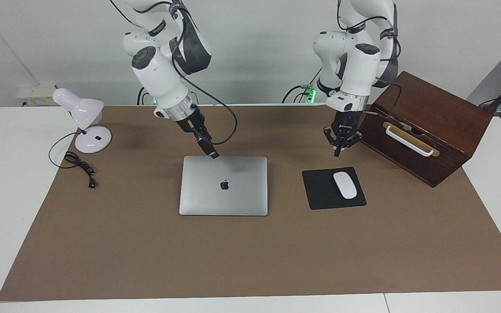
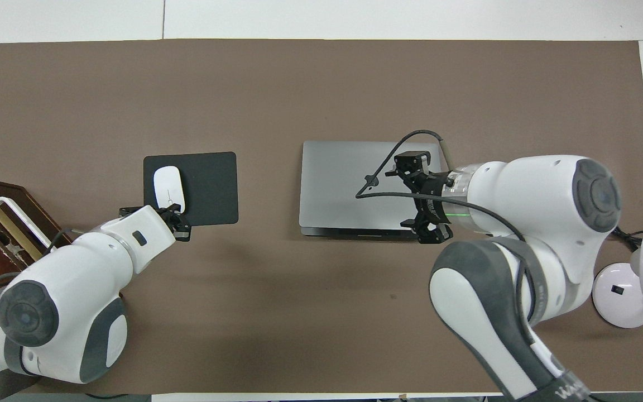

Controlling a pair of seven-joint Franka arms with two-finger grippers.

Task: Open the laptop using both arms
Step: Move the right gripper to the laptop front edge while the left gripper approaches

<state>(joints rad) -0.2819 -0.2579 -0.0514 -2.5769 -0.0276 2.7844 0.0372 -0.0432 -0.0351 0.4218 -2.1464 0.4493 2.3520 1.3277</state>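
Observation:
The laptop (image 1: pixel 223 186) lies closed on the brown mat, silver-grey with a dark apple logo on its lid; it also shows in the overhead view (image 2: pixel 344 184). My right gripper (image 1: pixel 212 153) reaches down at a slant, its tip well above the laptop's lid, a little toward the right arm's end. In the overhead view the right gripper (image 2: pixel 422 195) covers that part of the lid. My left gripper (image 1: pixel 338 150) hangs shut and empty above the mat, over the robot-side edge of the black mouse pad (image 1: pixel 320 191), apart from the laptop.
A white mouse (image 1: pixel 345 185) lies on the mouse pad. A dark wooden box (image 1: pixel 429 126) with a white handle stands toward the left arm's end. A white desk lamp (image 1: pixel 86 119) and its black cable (image 1: pixel 78 165) stand toward the right arm's end.

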